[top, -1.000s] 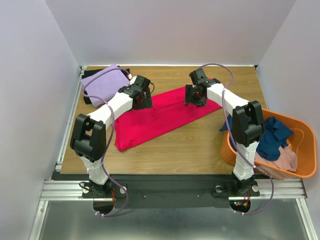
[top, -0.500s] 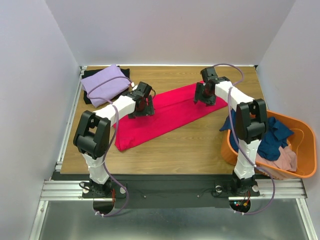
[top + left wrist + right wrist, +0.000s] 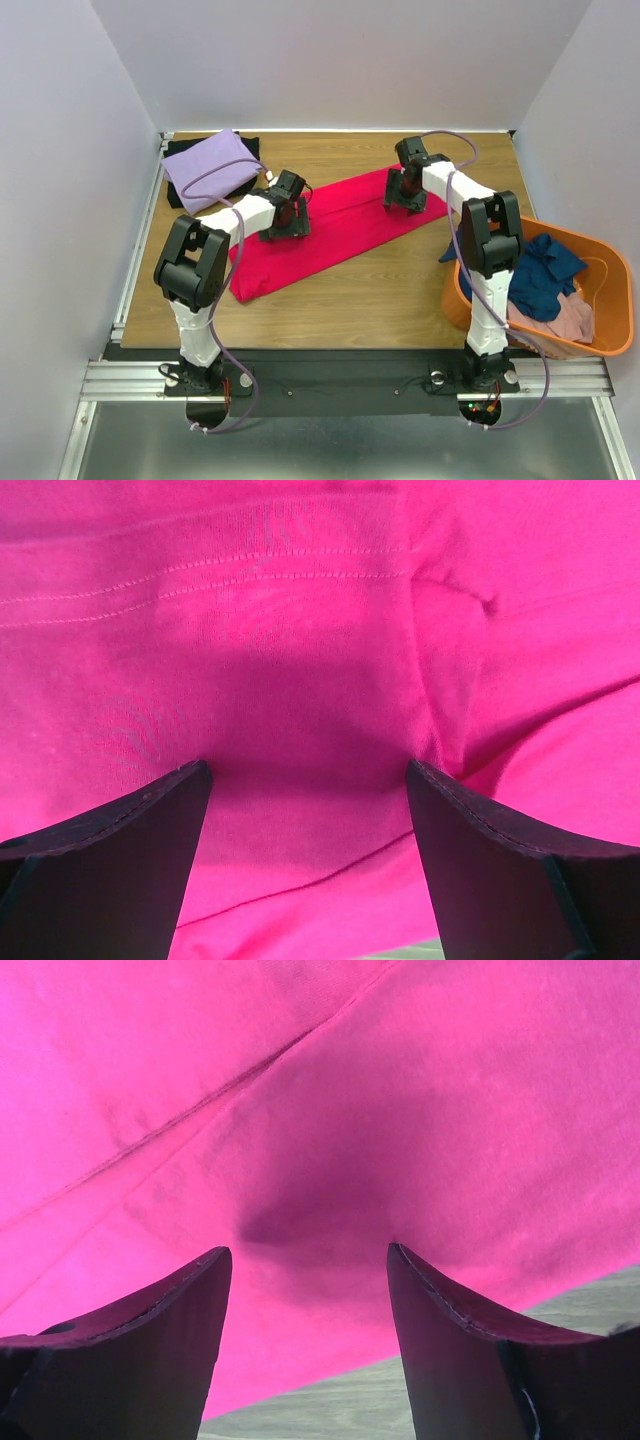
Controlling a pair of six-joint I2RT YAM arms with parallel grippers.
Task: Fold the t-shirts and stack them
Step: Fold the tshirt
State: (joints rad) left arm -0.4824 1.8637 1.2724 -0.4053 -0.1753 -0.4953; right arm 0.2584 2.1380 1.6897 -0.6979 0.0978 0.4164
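Crimson-pink t-shirt lies in a long diagonal band mid-table, left gripper low over its left half, jaws spread wide, right gripper over its far right end, jaws apart, lavender t-shirt folded at far-left corner.

The crimson-pink t-shirt is shown as plain and bright, crossed by stitched seams of the same shade. A lavender t-shirt is laid over a black t-shirt. A navy blue t-shirt and a dusty pink t-shirt are seen in the orange tub. The surface is patterned with light wood grain. The left claw and right claw are finished in black.
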